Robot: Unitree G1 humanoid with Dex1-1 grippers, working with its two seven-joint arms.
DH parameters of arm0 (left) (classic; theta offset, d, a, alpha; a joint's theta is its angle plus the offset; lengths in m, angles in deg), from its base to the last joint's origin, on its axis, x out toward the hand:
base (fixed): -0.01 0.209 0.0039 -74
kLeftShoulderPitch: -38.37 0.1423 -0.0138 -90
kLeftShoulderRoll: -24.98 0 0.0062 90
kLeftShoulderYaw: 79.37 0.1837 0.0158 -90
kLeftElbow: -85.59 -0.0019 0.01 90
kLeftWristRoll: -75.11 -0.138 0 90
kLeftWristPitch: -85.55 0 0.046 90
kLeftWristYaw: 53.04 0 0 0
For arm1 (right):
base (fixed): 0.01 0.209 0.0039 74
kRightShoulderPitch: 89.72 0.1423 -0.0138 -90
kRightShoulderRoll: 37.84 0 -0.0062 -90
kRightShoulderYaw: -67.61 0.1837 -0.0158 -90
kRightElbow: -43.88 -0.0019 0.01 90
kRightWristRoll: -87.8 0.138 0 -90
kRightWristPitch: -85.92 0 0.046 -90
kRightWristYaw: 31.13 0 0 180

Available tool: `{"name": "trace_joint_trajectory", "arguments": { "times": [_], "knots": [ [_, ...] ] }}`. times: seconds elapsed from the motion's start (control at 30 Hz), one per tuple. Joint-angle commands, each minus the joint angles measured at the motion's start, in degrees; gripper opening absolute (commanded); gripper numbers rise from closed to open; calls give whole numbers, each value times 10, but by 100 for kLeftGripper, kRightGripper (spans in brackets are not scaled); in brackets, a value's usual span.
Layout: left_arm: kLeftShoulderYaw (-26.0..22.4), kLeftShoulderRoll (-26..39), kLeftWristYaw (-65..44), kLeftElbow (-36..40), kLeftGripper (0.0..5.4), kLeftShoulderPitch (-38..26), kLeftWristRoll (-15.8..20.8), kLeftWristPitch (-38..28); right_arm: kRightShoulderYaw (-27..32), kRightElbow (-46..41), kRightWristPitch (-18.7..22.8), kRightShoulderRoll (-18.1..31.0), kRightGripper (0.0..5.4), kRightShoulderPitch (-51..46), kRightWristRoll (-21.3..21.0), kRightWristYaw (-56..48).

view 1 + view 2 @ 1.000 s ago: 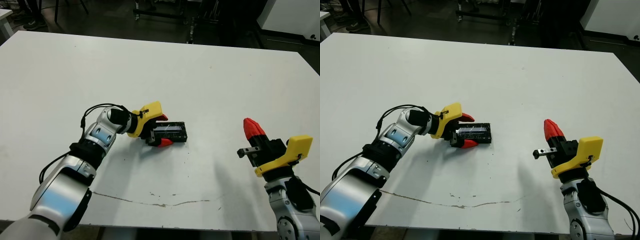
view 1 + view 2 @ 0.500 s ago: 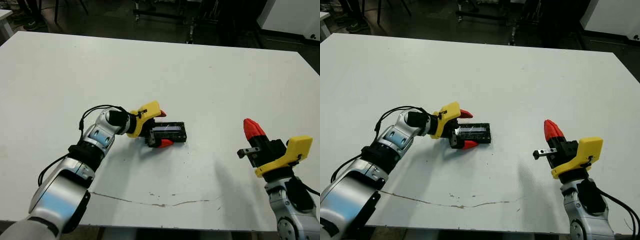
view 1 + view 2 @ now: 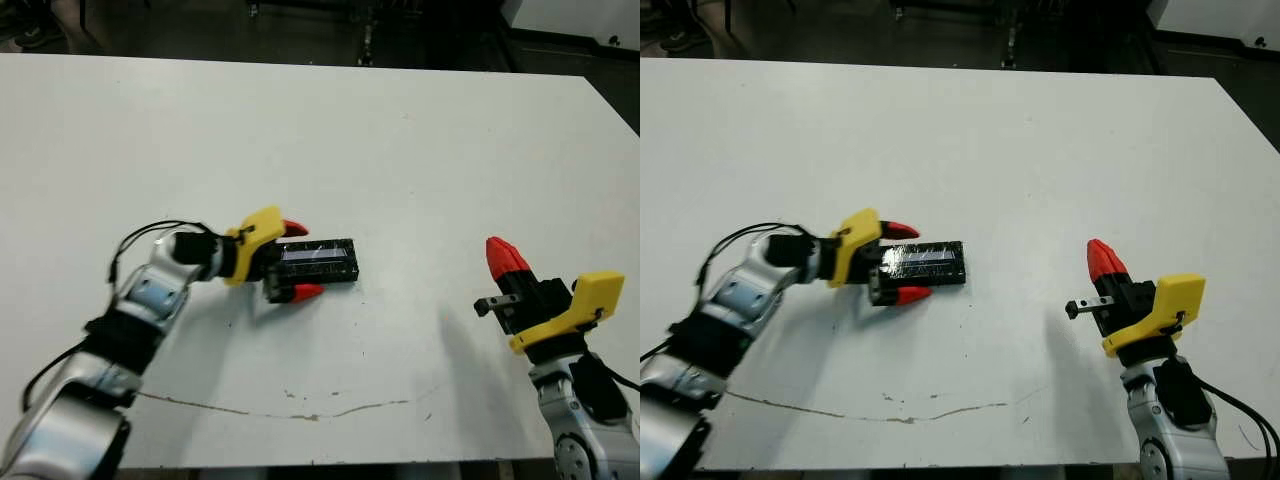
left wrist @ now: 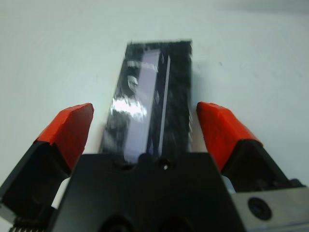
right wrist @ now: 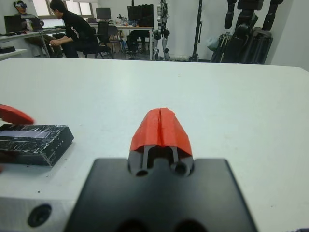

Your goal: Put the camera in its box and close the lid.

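Left wrist view, lid point(image 4: 152, 101) apparently between left gripper point(image 4: 149, 133)

We see a flat rectangular black slab point(image 3: 318, 262) with a glossy, mirror-like top and speckled, shiny sides. The white table point(image 3: 420, 150) looks matt and smooth, with some fine scratches. The red fingertips point(image 4: 219, 130) look like matt plastic.

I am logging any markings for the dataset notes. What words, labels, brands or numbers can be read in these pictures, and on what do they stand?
None can be read.
The glossy black lid between the open left gripper's fingers shows only a pale strip and reflections, no print.
The right gripper, shut, bears no label.
The table carries only scuff marks.
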Motion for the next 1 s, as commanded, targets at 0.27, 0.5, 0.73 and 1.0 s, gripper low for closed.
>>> {"name": "trace_joint_trajectory", "arguments": {
  "times": [0.27,0.5,0.73,1.0],
  "knots": [
    [-42,97,1,79,539,83,26,113,0,4,4,6,0,-1,0,-1],
    [-82,115,32,112,539,90,52,150,0,6,2,7,0,-1,3,-5],
    [-186,72,192,205,528,115,74,210,-2,3,7,6,0,0,0,-2],
    [-261,-80,328,307,428,140,179,190,-4,1,12,3,0,2,6,0]
  ]
}}
